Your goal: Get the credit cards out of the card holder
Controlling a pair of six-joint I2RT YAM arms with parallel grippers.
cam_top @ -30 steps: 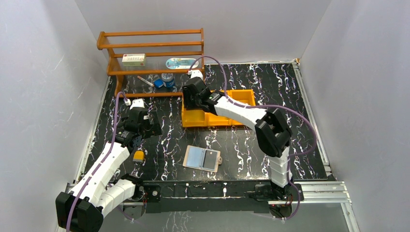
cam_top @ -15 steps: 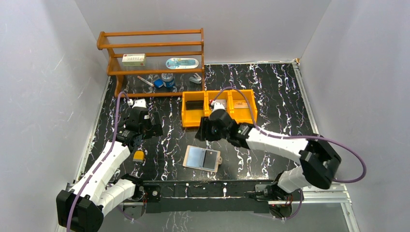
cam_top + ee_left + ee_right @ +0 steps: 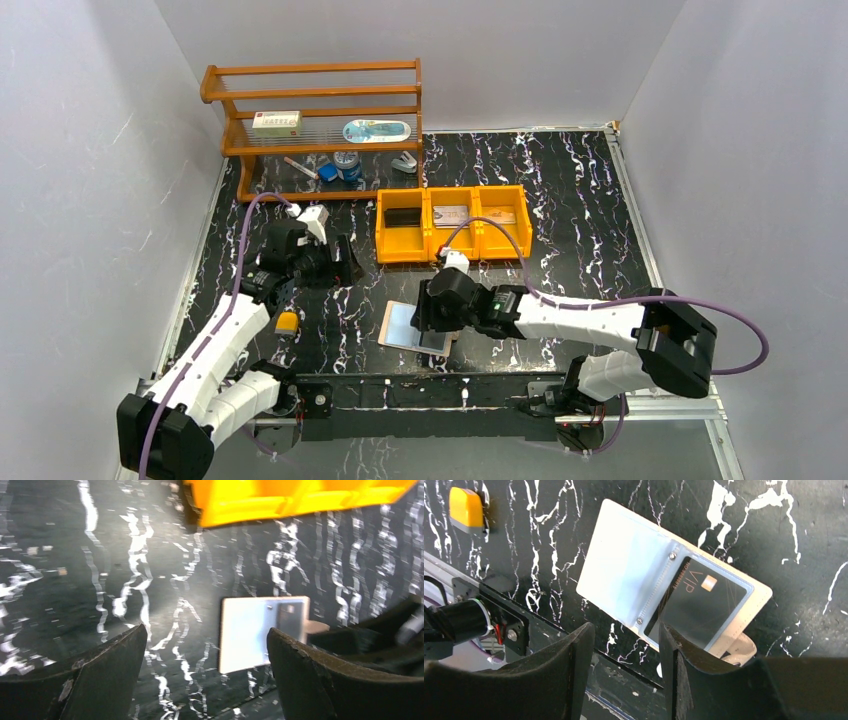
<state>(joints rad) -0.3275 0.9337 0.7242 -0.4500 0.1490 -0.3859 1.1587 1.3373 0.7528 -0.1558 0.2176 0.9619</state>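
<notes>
The card holder [image 3: 624, 570] lies spread open near the table's front edge, tan rim and bluish-clear sleeves up. A black credit card [image 3: 701, 600] marked VIP sits in its right sleeve; the left sleeve looks empty. My right gripper [image 3: 626, 655] hovers open just above the holder's near edge, nothing between its fingers; from above it covers part of the holder [image 3: 400, 325]. My left gripper [image 3: 207, 645] stands open to the holder's left, facing the holder [image 3: 260, 630]. A black card [image 3: 403, 217], a grey card [image 3: 451, 213] and a brownish card [image 3: 500, 215] lie in the orange tray [image 3: 452, 250].
A small yellow block [image 3: 287, 322] rests by the left arm. The wooden rack [image 3: 312, 110] at the back left carries a box, a tin and small items. The metal rail [image 3: 450, 390] runs along the front edge, close under the right gripper.
My right arm swung from the tray's left bin down to the open holder. My left gripper turned to the right, toward the holder.
</notes>
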